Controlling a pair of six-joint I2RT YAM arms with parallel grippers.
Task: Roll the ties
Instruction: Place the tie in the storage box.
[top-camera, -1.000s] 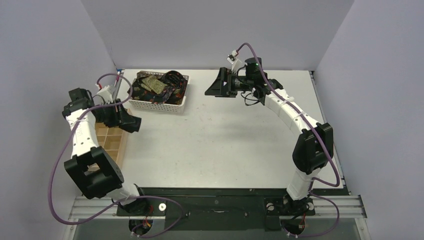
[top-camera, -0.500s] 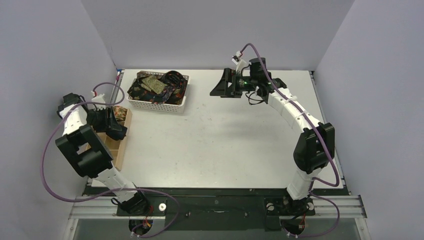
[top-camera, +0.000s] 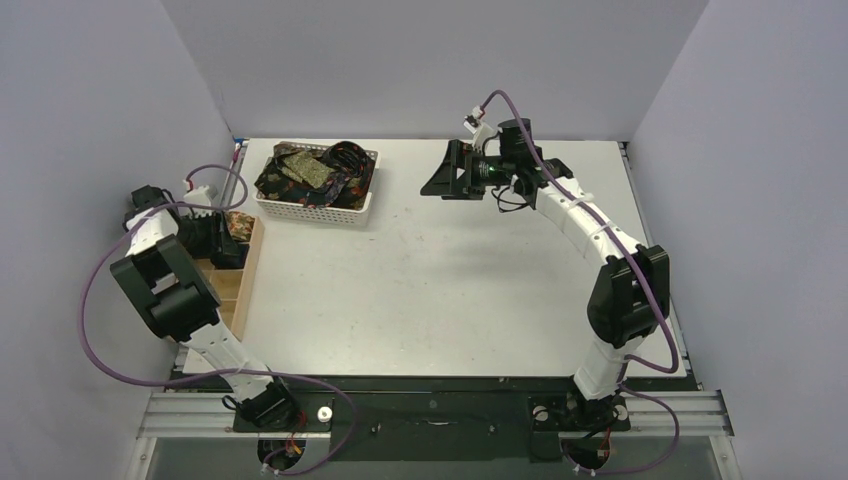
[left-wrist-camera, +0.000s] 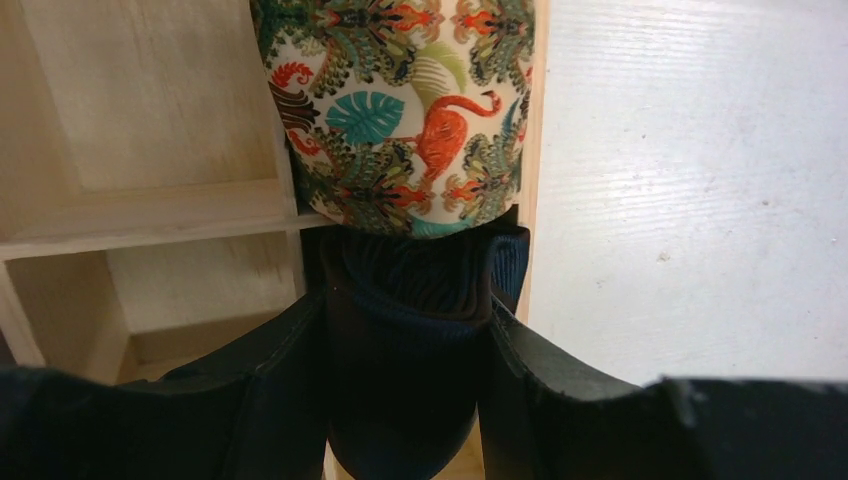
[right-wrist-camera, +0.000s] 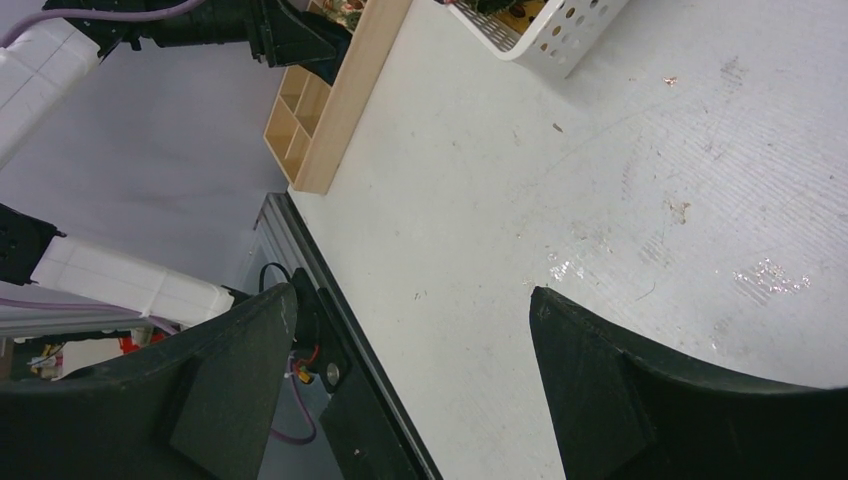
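Note:
My left gripper is shut on a dark navy rolled tie and holds it inside a compartment of the pale wooden tray. A rolled tie with a flamingo and leaf pattern fills the compartment just beyond and touches the dark roll. From above, the left gripper is over the tray's far end, beside that patterned roll. Several loose patterned ties lie in the white basket. My right gripper is open and empty, held above the table's far middle.
The wooden tray runs along the table's left edge, with the basket at its far end. Grey walls close in the left, back and right. The right wrist view shows the tray, a basket corner and the table's near rail.
My left arm has swung left, bringing its gripper from beside the basket down into the tray. My right gripper has shifted only slightly.

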